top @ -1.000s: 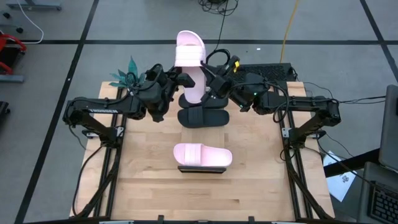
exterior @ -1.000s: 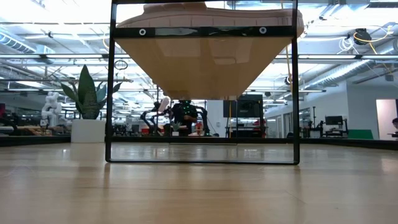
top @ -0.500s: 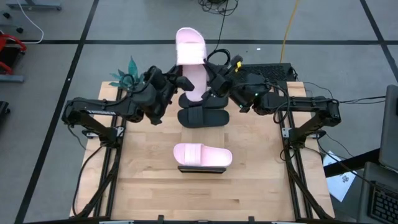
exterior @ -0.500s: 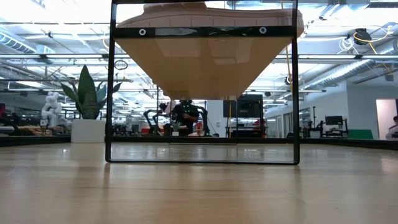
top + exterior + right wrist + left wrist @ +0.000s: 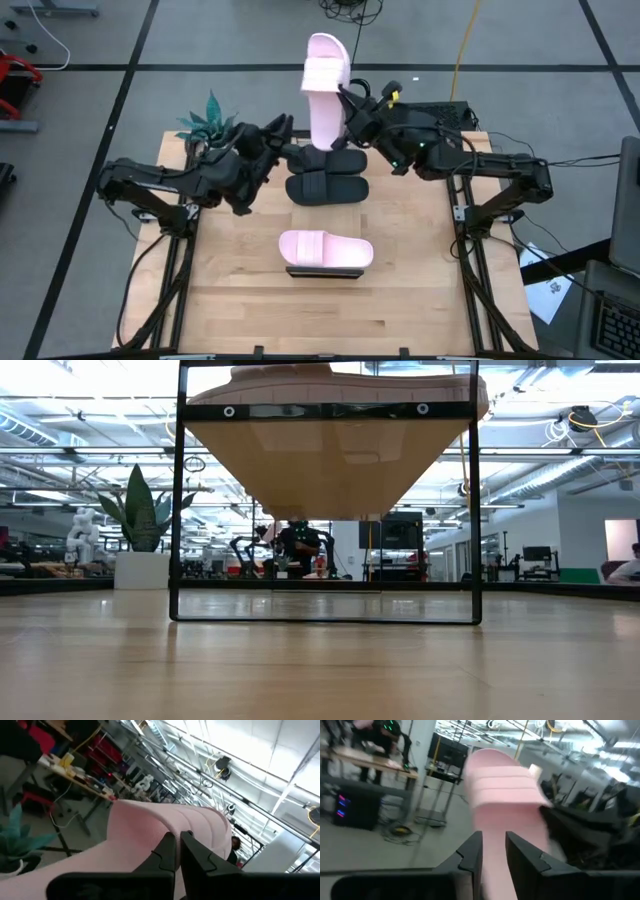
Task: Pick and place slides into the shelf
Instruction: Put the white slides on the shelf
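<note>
Pink slide [image 5: 326, 90] pinched in R jaws [image 5: 350, 110]; L jaws [image 5: 283, 135] narrowly parted beside it.

shelf [image 5: 322, 271] front-ctr | slide [image 5: 325, 249] on it | 2 slides [image 5: 327, 187] behind

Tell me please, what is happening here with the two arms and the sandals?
The right gripper is shut on a pink slide and holds it up past the table's far edge. The left gripper is beside it with its fingers apart, not holding it. Two black slides lie mid-table. Another pink slide sits on the shelf nearer the front.
</note>
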Controlling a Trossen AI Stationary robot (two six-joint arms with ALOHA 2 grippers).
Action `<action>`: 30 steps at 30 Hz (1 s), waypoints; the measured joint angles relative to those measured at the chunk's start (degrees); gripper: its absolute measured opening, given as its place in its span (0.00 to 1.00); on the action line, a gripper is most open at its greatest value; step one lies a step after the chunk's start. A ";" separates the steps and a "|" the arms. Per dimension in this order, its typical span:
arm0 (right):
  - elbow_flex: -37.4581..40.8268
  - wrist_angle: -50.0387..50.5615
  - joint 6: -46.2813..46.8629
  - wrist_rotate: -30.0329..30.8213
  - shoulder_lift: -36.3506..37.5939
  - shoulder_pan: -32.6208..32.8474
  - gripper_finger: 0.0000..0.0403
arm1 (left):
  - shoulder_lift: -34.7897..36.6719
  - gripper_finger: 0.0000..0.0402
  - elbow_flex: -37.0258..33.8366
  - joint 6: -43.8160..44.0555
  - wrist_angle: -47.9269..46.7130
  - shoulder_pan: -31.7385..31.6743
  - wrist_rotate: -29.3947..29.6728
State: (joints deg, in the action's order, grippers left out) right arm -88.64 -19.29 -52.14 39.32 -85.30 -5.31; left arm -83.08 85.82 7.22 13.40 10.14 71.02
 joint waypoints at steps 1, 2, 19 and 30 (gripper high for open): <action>-0.02 1.02 0.02 -0.15 0.61 0.06 0.00 | 0.44 0.20 0.00 -2.27 -0.02 0.62 1.35; 0.00 3.39 0.02 -0.50 1.56 0.12 0.00 | 1.02 0.20 0.00 -4.51 -0.40 1.61 3.04; -0.02 34.82 34.27 -65.47 11.95 -6.51 0.00 | 5.28 0.20 -0.02 -21.39 -3.53 15.16 19.02; -0.02 39.43 36.61 -90.81 4.60 -13.65 0.00 | 5.65 0.20 -0.02 -33.00 -5.26 20.11 19.02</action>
State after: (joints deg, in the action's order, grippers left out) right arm -88.66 20.14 -15.53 -51.48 -80.70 -18.96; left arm -77.43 85.80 -25.78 8.14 30.26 90.03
